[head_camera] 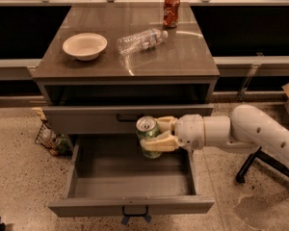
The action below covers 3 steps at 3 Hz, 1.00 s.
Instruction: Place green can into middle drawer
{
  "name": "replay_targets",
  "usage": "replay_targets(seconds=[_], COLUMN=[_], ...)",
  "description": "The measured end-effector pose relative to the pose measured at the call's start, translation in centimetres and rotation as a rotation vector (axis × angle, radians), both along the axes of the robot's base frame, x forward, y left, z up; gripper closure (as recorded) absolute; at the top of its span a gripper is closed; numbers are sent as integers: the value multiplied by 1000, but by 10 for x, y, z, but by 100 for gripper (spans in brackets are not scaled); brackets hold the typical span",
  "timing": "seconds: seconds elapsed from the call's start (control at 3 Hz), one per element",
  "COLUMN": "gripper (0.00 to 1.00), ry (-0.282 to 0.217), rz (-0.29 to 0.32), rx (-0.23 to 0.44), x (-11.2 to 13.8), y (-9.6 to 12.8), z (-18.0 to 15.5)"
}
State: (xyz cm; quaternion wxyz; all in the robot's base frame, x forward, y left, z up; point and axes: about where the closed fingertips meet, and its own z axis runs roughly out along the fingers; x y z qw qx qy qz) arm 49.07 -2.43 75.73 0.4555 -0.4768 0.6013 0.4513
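The green can [147, 134], slim with a silver top and pull tab, stands upright in my gripper [156, 134]. The gripper is shut on the can and reaches in from the right on a white arm. It holds the can above the back part of the open middle drawer [130, 207], the deep grey drawer pulled out at the cabinet's bottom with a small dark handle on its front panel. The drawer's inside shows nothing in it.
The shallower drawer front [86, 118] with a black handle sits shut just above. On the cabinet top lie a white bowl [85, 45], a clear plastic bottle [140, 41] on its side and a red soda can [171, 11]. A wire basket [52, 141] stands on the floor at left, a chair base [250, 166] at right.
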Motion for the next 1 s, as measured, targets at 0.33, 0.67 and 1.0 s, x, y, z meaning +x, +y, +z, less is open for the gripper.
replay_targets(seconds=[0.33, 0.67, 1.0], gripper=[100, 100, 100], ry=[4, -11, -32], rz=[14, 48, 57], rx=[1, -20, -65], x=[-16, -18, -13], y=[1, 3, 5], z=[-59, -108, -160])
